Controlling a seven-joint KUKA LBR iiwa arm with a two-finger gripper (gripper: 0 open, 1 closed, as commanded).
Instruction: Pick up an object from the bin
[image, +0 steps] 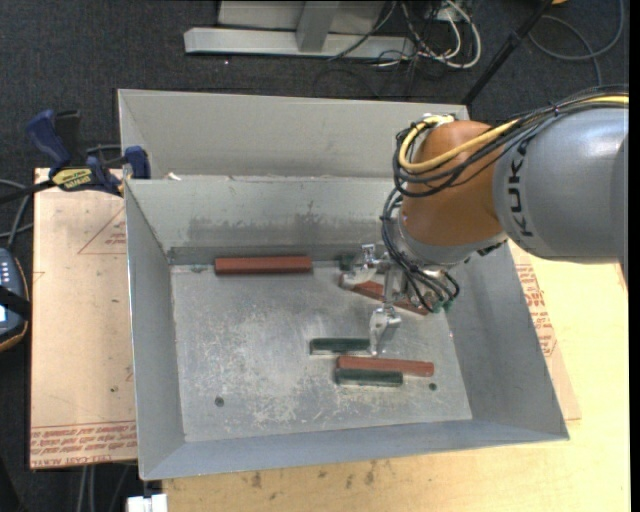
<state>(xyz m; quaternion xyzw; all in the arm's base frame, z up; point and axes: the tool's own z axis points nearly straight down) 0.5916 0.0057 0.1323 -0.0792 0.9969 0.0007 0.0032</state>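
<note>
Grey sheet metal makes up the bin, and from where I stand the easiest thing to steer by is the long red-brown bar lying flat along the foot of the far wall. Everything else sits to the right of that bar. Just off its right end, a touch nearer to me, a small reddish piece pokes out from under the robot's wrist, partly covered by it. Further toward me from the bar's right end lies a thin dark green strip, running parallel to the bar. Nearer still, and a little more to the right, a red strip lies at a slight slant to the bar. A dark green block sits against its left half; I can't make out whether the block rests on it or just beside it.

The arm comes in from beyond the bar's right end, its orange cover wrapped with yellow and black cables. The gripper hangs below that cover, in front of the bar and off to its right. Its tip is at the right end of the dark green strip, just behind the red strip. Whether its jaws are spread or pressed together I cannot tell from here, nor whether it touches either strip.
</note>
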